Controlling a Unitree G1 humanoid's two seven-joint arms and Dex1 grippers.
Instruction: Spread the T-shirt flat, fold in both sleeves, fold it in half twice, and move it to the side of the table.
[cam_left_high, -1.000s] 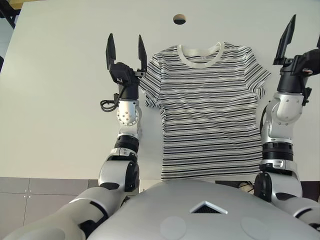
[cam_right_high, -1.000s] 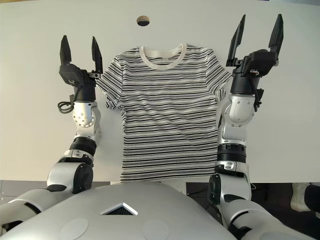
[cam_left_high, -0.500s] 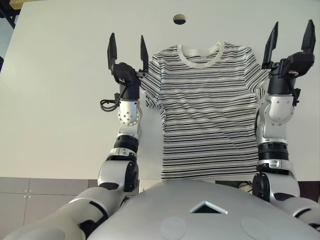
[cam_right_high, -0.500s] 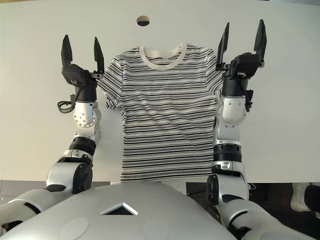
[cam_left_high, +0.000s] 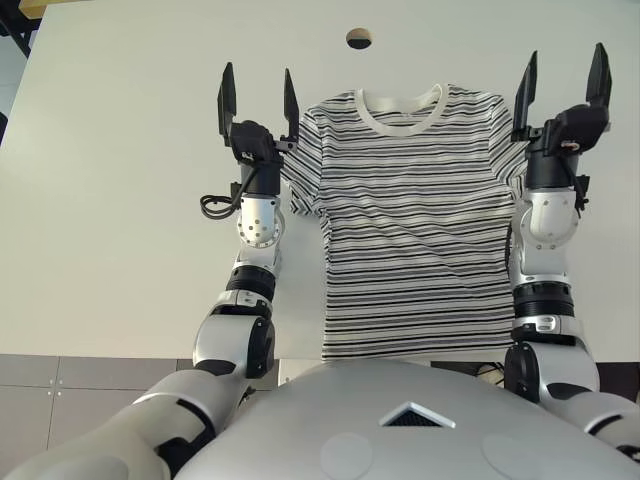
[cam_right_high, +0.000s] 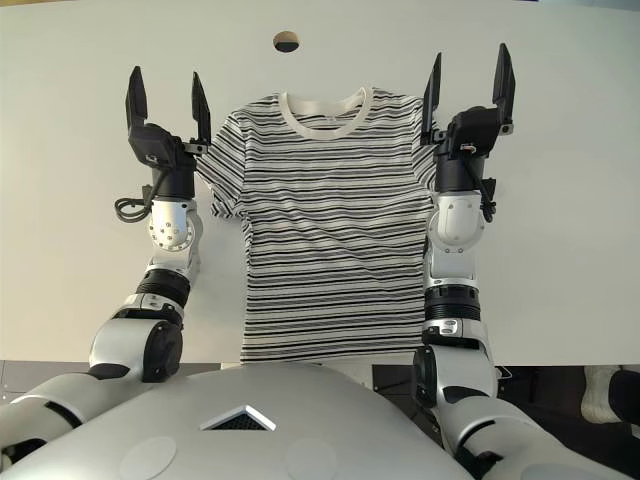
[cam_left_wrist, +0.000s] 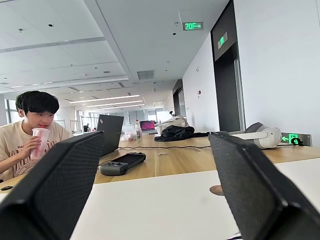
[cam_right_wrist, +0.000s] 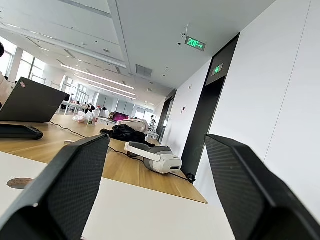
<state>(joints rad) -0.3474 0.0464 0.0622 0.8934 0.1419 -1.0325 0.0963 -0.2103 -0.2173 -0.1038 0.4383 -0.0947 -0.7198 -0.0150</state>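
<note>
A black-and-white striped T-shirt (cam_left_high: 415, 215) with a cream collar lies spread flat on the white table (cam_left_high: 120, 200), collar toward the far edge. My left gripper (cam_left_high: 258, 92) stands open, fingers pointing up, just beside the shirt's left sleeve (cam_left_high: 302, 165). My right gripper (cam_left_high: 560, 80) is open too, raised over the right sleeve (cam_left_high: 515, 150). Neither holds anything. The open fingers (cam_left_wrist: 55, 190) frame the left wrist view, and the right wrist view has its own fingers (cam_right_wrist: 65, 190) wide apart.
A round cable hole (cam_left_high: 358, 38) sits in the table beyond the collar. A black cable loop (cam_left_high: 212, 208) hangs by my left forearm. The shirt hem reaches the table's near edge. Bare table stretches to the left and right of the shirt.
My right gripper has swung inward from beyond the shirt's right edge to above the right sleeve. The left gripper has shifted only slightly toward the shirt.
</note>
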